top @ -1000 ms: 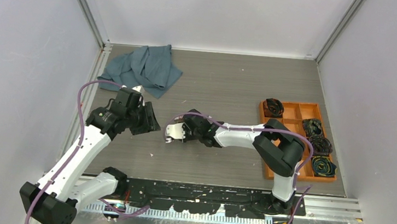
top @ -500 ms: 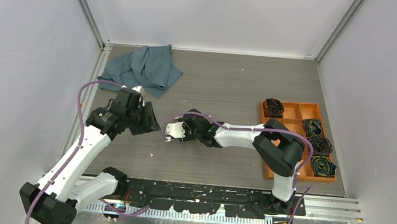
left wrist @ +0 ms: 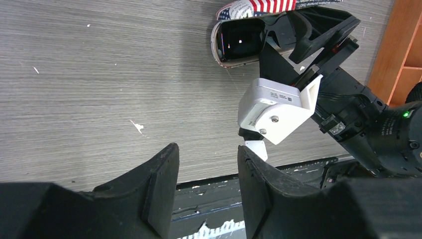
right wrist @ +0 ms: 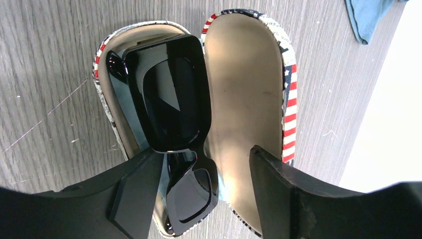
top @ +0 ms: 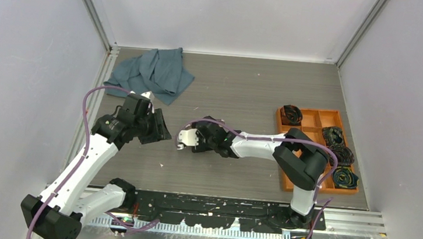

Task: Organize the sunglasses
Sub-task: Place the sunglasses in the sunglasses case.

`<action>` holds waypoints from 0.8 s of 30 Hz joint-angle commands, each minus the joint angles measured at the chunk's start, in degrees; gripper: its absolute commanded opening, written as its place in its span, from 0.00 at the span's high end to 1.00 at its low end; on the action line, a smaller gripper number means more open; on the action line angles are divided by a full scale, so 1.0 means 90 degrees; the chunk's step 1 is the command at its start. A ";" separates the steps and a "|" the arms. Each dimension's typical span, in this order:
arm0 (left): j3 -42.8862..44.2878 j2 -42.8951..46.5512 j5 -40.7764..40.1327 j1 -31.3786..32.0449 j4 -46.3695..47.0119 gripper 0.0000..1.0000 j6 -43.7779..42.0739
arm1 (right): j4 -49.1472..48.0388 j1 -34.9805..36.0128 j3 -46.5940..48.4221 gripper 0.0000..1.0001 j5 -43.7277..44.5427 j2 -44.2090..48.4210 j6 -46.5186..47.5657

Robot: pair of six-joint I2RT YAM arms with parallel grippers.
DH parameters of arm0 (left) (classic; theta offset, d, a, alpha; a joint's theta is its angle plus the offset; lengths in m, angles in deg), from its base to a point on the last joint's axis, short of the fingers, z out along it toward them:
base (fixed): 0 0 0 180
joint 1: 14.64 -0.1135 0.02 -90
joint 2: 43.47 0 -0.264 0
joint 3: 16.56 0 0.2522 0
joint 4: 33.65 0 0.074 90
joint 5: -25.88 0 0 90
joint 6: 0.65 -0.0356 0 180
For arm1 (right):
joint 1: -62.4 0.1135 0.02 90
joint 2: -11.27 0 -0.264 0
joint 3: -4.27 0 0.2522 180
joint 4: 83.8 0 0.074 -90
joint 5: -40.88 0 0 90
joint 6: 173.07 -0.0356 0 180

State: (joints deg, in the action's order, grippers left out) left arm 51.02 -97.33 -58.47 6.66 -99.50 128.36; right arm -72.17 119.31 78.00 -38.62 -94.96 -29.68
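One pair of glossy black sunglasses (right wrist: 171,99) lies in the nine o'clock half of the open flag-print case (right wrist: 246,99). The right gripper (right wrist: 204,158) above it and the left gripper (left wrist: 206,152) both stand apart, empty. Probably light, rigid, slippery and scratch-prone: grip the frame edge.

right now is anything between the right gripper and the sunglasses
Nothing visible. The right gripper hangs open over the sunglasses, which lie in one half of the open case; the other half is bare.
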 commanded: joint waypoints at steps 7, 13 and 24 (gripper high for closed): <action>0.0025 0.0087 0.0140 -0.0033 0.0207 0.52 -0.0003 | 0.0105 0.0160 -0.0269 0.22 0.0205 0.0680 -0.0299; 0.0035 0.0096 0.0173 -0.0033 0.0212 0.52 0.0002 | 0.0058 0.0232 -0.0287 0.20 0.0427 0.0860 -0.0300; 0.0055 0.0136 0.0183 -0.0038 0.0192 0.52 0.0003 | 0.0024 0.0370 -0.0429 0.17 0.0749 0.1261 -0.0258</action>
State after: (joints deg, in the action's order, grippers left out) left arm 51.02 -97.18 -57.94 6.66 -99.48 128.36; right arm -70.27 121.89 74.17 -34.18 -87.84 -32.02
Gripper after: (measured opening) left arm 0.482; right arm 0.824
